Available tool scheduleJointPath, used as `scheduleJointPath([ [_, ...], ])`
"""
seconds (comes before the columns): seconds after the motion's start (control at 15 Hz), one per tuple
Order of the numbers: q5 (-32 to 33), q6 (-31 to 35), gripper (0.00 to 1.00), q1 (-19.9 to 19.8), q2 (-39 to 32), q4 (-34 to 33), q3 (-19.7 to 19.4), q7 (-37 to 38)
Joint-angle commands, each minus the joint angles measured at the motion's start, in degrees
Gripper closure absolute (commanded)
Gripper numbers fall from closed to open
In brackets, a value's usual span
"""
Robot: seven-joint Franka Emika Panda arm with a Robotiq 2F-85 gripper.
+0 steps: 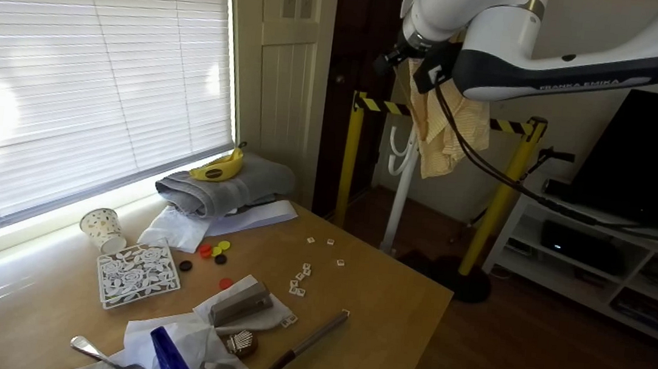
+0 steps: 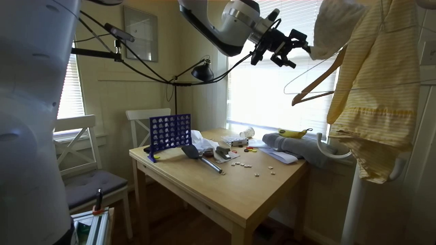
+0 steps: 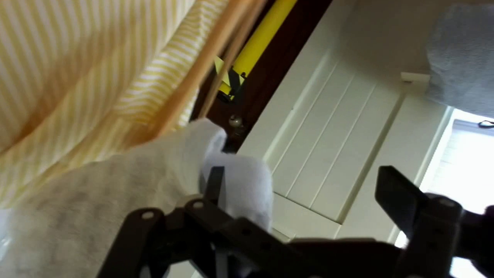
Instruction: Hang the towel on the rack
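Note:
A pale grey-white towel (image 2: 337,27) hangs high by the rack in an exterior view, beside a yellow striped cloth (image 2: 381,85). In the wrist view the towel (image 3: 96,216) fills the lower left. The white rack (image 2: 354,204) has curved hooks; its pole (image 1: 401,198) also shows in an exterior view. My gripper (image 2: 300,57) is open at the towel's lower edge. In the wrist view the gripper's (image 3: 301,185) left finger overlaps the towel's folded end; contact cannot be told. The space between the fingers shows the far wall panel and part of the towel's end. The rack's top is out of view.
A wooden hanger (image 2: 320,78) and a thin wire (image 2: 310,72) stick out by the yellow cloth. The table (image 2: 221,190) below bears a rolled grey towel (image 2: 286,144), a banana pouch (image 2: 292,133), a blue game grid (image 2: 170,132) and a spatula (image 2: 207,163). Yellow barrier posts (image 1: 502,196) stand behind.

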State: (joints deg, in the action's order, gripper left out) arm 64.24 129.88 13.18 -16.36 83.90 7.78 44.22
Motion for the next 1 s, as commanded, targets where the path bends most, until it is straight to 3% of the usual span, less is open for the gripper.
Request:
scheduleJointPath([
  [0.0,-2.79,3.42,0.0,-0.15,-0.86,-0.46,-0.12,-3.13],
  [0.2,-4.48,7.09,0.0,-0.64,-1.23,-0.08,0.24,-5.92],
  [0.53,-16.78,21.42,0.0,-1.51,-3.2,0.07,1.23,-16.64],
  [0.8,-32.93,24.28,0.0,-4.67,-4.4,0.35,7.17,-24.89],
  [0.93,-41.87,22.89,0.0,-8.51,-3.87,1.09,13.08,-31.23],
])
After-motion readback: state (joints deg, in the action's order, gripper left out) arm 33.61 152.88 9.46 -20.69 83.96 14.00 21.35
